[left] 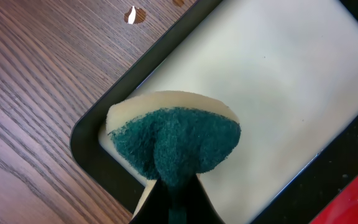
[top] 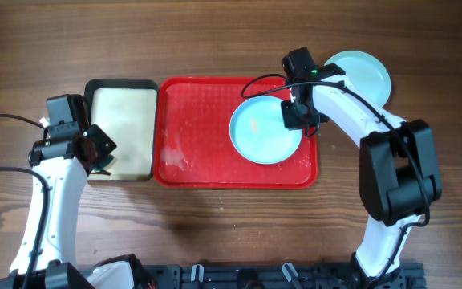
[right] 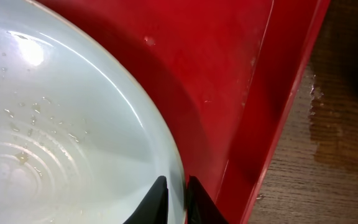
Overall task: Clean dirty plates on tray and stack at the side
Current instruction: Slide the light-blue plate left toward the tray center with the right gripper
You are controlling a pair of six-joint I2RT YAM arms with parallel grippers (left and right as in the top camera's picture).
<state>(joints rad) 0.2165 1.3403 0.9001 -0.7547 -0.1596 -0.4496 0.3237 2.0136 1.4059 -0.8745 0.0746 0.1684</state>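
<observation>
At the near left corner of the cream tray (top: 123,104), we see the left gripper (top: 95,149) clamped on a sponge (left: 176,140) with a green face. On the right half of the red tray (top: 199,136) sits a pale blue plate (top: 259,132), its right rim pinched by the right gripper (right: 174,186). Farther right, off the tray, rests a second pale blue plate (top: 367,68).

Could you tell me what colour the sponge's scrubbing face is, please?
Dark green; the sponge shows best in the left wrist view.
</observation>
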